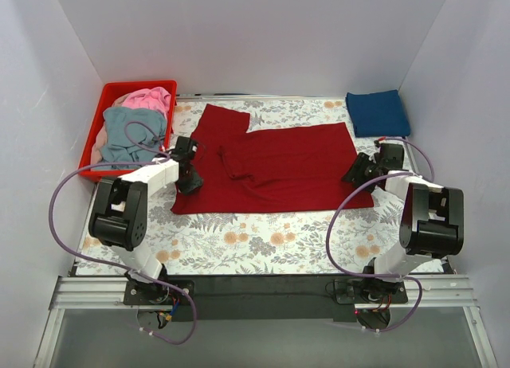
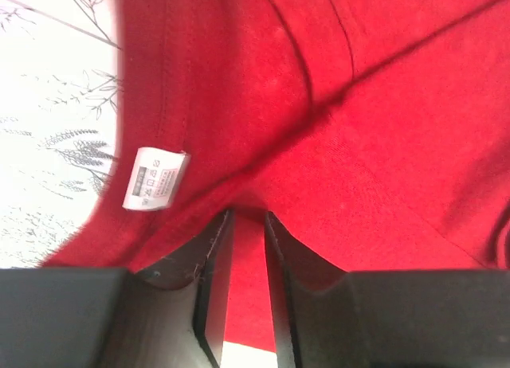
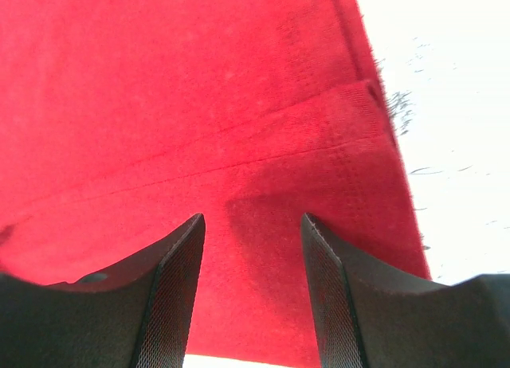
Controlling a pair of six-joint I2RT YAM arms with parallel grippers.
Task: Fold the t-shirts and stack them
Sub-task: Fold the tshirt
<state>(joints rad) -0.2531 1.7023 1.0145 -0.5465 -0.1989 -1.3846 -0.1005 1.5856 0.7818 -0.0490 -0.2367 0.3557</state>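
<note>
White walls (image 1: 239, 33) enclose a floral surface (image 1: 263, 240). A dark red shirt (image 1: 295, 165) lies spread mid-surface, long axis left to right, one sleeve (image 1: 223, 117) pointing to the far wall. The left hand (image 2: 249, 217) is slightly open over its left side; the right hand (image 3: 253, 221) is spread wide over its right edge. A folded navy shirt (image 1: 378, 113) sits far right, a basket (image 1: 107, 93) far left.

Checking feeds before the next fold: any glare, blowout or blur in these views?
Top external: even light, sharp, only soft shadows. Left wrist: tablecloth blown out white, dark red t-shirt well exposed, label print unreadable. Right wrist: tablecloth blown out at right, t-shirt weave crisp.
</note>
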